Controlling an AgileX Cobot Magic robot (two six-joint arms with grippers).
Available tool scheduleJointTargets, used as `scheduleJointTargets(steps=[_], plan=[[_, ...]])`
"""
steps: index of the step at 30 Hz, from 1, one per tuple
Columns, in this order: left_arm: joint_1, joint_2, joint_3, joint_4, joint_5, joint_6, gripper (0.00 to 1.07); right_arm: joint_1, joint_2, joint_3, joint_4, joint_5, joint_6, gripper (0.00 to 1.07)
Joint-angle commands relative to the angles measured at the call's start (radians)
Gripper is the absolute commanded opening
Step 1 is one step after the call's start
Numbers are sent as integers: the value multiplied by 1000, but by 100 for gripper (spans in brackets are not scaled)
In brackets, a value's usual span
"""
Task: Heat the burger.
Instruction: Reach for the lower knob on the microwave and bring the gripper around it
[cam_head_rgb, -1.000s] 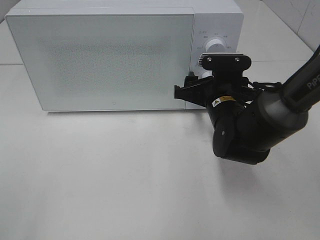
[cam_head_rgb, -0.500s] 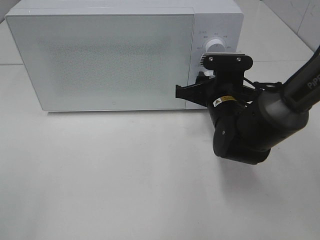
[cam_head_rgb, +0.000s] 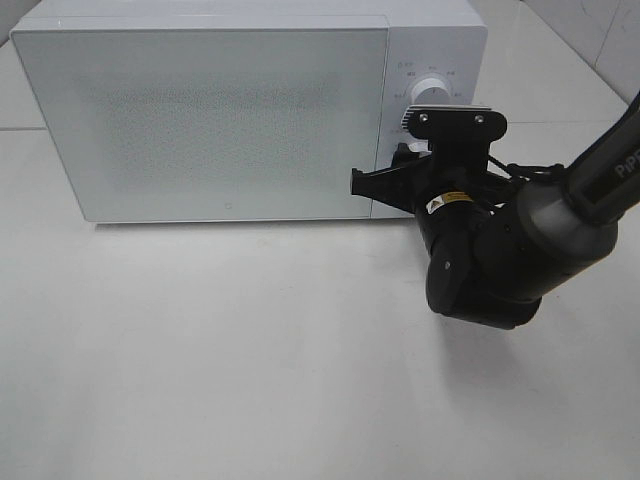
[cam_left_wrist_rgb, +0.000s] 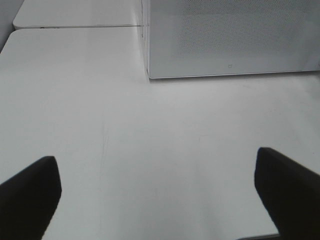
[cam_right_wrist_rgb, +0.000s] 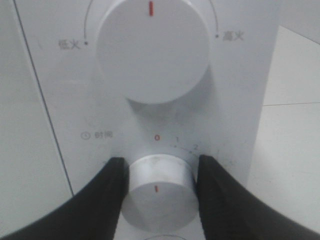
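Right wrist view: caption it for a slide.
Right gripper clamps the microwave's timer knob, its red mark at zero, next to the larger power knob.

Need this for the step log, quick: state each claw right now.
Left claw: open, holding nothing.
Right claw: closed on the lower knob of the microwave.

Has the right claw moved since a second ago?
Yes. Judged against the upper dial, the right claw has edged slightly right, and its fingers have closed in onto the lower dial.
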Motion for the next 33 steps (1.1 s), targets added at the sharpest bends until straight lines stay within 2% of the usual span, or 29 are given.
scheduleJointTargets(steps=[1,5,13,15,21,23,33], plan=[[5,-23,3,-7,-8,0,101,-3,-1,-8,-19,-38,57,4],[5,-23,3,-7,-8,0,101,-3,-3,-8,-20,-36,122,4],[5,-23,3,-7,-8,0,101,-3,-3,-8,-23,12,421,4],[5,-23,3,-7,-8,0,101,-3,-3,-8,-40,44,558,4],[5,-23,3,-7,-8,0,101,-3,-3,-8,-71,73,665,4],[5,-23,3,-7,-8,0,101,-3,-3,-8,-80,96,785,4],[5,-23,3,-7,-8,0,101,-3,-4,-8,-98,67,908,3]])
